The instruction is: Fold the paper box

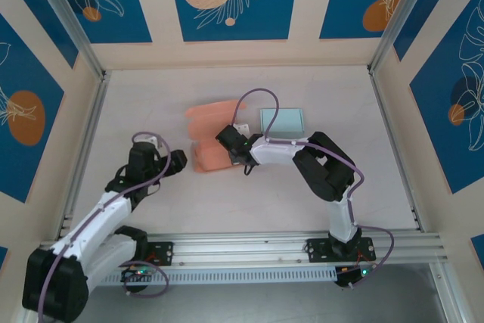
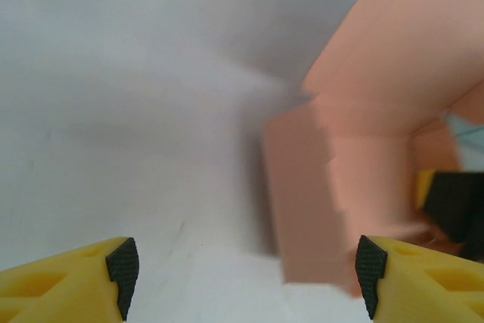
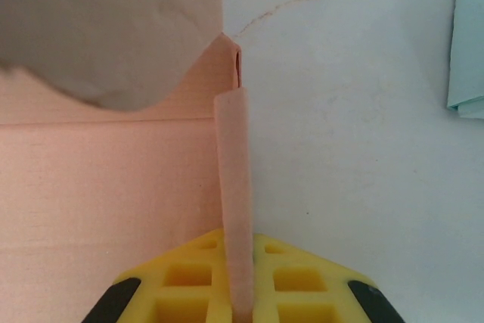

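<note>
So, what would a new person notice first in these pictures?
The orange paper box, half folded, lies mid-table. The right gripper pinches one of its flaps, while the left gripper stands open just left of it. A pale green box lies to the right of the orange one.

The paper box point(image 1: 208, 156) lies on the table point(image 1: 144, 96) near its middle, between the two arms. One panel of it stretches away towards the back wall, and the rest sits nearer the arm bases. The left gripper point(image 1: 181, 161) is just beside the box on its left, apart from it. The right gripper point(image 1: 228, 144) is at the box's right edge, with an upright flap of the box between its fingers. A pale green box point(image 1: 282, 120) lies on the table right of the box and behind the right gripper, apart from both.
</note>
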Available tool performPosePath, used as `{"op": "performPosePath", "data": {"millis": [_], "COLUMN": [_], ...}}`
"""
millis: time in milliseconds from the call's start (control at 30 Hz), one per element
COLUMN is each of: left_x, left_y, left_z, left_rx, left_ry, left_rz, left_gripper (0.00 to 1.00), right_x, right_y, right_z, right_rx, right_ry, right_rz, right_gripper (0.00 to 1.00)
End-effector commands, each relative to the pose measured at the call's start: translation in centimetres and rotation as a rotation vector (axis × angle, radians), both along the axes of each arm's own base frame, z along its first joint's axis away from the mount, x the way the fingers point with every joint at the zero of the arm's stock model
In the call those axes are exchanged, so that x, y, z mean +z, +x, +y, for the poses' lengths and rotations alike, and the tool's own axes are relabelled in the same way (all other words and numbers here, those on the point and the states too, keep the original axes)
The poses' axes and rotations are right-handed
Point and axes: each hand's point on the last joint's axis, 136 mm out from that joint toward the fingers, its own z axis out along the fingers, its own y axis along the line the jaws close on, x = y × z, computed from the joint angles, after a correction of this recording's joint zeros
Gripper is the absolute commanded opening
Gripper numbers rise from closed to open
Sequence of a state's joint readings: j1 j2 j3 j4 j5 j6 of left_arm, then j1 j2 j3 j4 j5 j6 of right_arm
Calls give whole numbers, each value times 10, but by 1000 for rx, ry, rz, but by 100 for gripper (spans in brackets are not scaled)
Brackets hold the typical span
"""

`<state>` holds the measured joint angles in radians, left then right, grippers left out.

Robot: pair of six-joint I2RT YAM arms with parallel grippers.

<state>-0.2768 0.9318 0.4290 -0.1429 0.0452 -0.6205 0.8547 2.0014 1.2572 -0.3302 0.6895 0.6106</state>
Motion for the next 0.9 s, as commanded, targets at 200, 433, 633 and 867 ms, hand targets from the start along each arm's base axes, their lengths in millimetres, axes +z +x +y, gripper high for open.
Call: {"op": "performPosePath", "data": {"millis": [200, 433, 633, 867], "left_x": [-29, -8, -5, -23], "left_y": [21, 32, 36, 45], "left_z": [-13, -31, -41, -51], "left_rx": [82, 27, -22, -42], "left_ry": [-235, -414, -439, -478], "left_rz": [20, -92, -86, -26], "left_gripper": [60, 95, 100, 100], "right_x": [-34, -32, -31, -32], "right_y": [-28, -29, -28, -28], "right_z": [-22, -20, -15, -14], "right_rx": [9, 15, 21, 24], "right_ry": [-126, -127, -109, -107], "right_rz": [116, 113, 111, 116], "right_gripper": [0, 0, 0, 0]}}
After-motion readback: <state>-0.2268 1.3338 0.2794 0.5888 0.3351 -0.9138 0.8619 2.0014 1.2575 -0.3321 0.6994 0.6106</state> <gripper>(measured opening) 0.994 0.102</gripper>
